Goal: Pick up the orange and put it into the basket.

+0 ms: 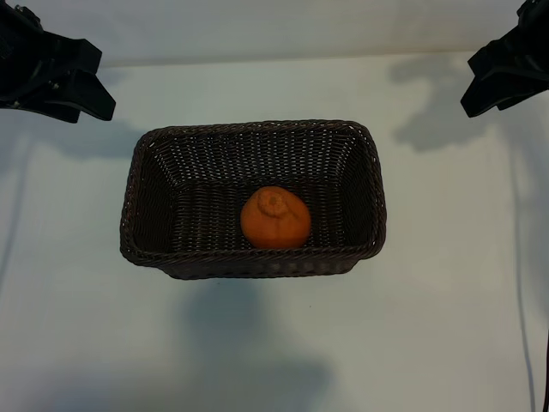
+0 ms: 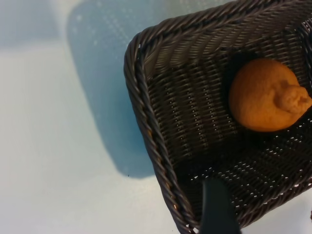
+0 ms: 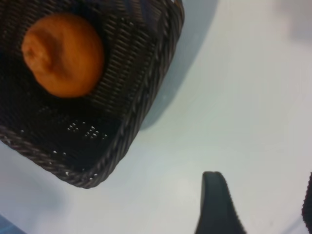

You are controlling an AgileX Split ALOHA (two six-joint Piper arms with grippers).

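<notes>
The basket (image 1: 254, 257) sat on the white counter (image 1: 446, 326) — long axis across the view — holding the orange (image 1: 274, 218), knob up. Left tool (image 1: 81, 90) spread and empty; right tool partly open and empty.

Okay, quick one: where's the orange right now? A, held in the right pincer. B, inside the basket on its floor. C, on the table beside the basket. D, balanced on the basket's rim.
B: the orange rests on the woven floor inside the basket, with no pincer touching it; both arms sit back at the far corners of the table.
</notes>
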